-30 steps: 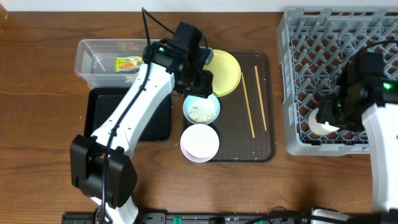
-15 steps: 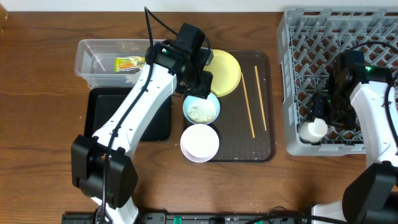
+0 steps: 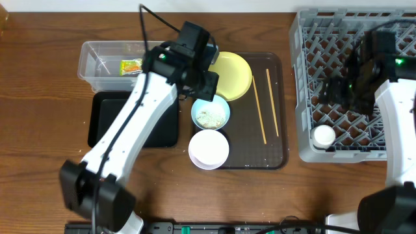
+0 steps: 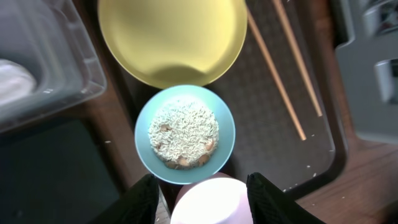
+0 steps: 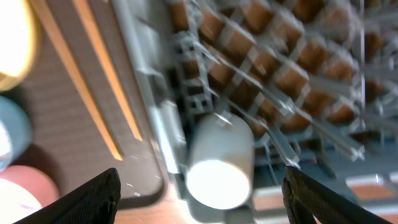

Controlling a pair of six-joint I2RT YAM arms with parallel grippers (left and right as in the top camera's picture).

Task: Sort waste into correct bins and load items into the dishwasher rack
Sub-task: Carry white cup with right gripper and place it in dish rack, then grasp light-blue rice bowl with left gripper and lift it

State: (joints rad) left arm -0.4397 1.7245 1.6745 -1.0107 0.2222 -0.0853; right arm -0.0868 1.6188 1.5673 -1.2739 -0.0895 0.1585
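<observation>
My left gripper [image 3: 208, 86] is open and empty, high above the brown serving tray; in the left wrist view its fingers [image 4: 208, 202] frame the white bowl [image 4: 208, 202]. The light blue bowl [image 3: 210, 114] holds rice scraps [image 4: 184, 134]. The yellow plate [image 3: 235, 75] and the chopsticks [image 3: 260, 107] lie on the tray. The white bowl [image 3: 208, 149] stands at the tray's front. My right gripper [image 3: 333, 91] is open over the grey rack [image 3: 305, 78]. The white cup [image 3: 323, 135] lies in the rack's front left corner, between my right fingers [image 5: 205, 205] in the wrist view [image 5: 221, 163].
The clear tub [image 3: 97, 65] at the back left holds the green-and-yellow wrapper [image 3: 131, 65] and something white [image 4: 12, 78]. The black tray [image 3: 110, 127] lies in front of it. The brown serving tray [image 3: 276, 140] sits between the bins and the rack.
My right gripper has let go of the white cup in the rack's front left corner and drawn back towards the rack's middle. My left arm has shifted only slightly.
</observation>
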